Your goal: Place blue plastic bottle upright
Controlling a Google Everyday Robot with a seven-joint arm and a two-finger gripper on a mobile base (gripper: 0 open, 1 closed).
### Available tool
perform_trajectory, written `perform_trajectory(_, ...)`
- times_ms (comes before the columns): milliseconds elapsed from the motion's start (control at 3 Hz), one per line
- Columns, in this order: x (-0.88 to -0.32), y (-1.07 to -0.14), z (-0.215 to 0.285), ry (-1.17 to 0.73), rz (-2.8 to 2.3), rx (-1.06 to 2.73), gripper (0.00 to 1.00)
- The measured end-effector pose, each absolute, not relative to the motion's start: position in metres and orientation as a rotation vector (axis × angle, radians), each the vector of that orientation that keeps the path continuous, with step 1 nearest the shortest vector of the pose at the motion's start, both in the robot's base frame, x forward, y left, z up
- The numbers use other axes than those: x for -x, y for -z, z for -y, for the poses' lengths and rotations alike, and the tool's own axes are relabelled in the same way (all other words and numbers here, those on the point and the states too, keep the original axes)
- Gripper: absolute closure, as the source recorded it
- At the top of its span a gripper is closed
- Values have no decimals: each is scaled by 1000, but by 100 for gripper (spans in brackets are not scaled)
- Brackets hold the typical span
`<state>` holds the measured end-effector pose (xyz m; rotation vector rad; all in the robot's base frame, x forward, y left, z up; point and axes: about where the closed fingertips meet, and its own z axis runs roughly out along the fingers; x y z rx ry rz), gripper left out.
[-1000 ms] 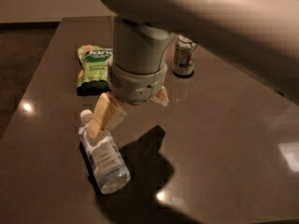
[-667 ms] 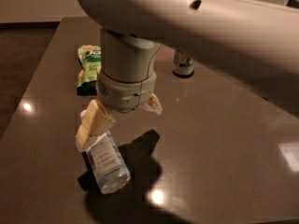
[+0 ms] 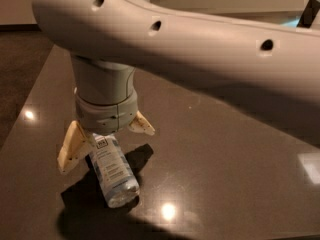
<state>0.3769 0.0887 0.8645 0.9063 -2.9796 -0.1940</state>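
Observation:
The blue plastic bottle (image 3: 114,172) lies on its side on the dark glossy table (image 3: 225,174), its base toward the camera and its cap end hidden under the wrist. Its pale label with a small dark square logo faces up. My gripper (image 3: 106,149) hangs straight down over the bottle's upper end. It is open, with one cream finger (image 3: 72,146) left of the bottle and the other (image 3: 142,125) to its right. The fingers straddle the bottle and are not closed on it.
My large grey arm (image 3: 200,39) crosses the top of the view and hides the back of the table. The table's left edge (image 3: 30,89) runs beside dark floor. Bright light spots reflect off the tabletop near the bottle.
The gripper has moved down and to the left, from beside the bottle's cap end to straddling it. The arm now hides the green bag and the can. The bottle has not moved.

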Motion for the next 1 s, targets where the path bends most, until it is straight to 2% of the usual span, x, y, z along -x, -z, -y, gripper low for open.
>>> perform_trajectory(667,-378,-851,-110,117,2975,-864,0)
perform_trajectory(1000,-381,-847,-115,89,2967,-851,18)
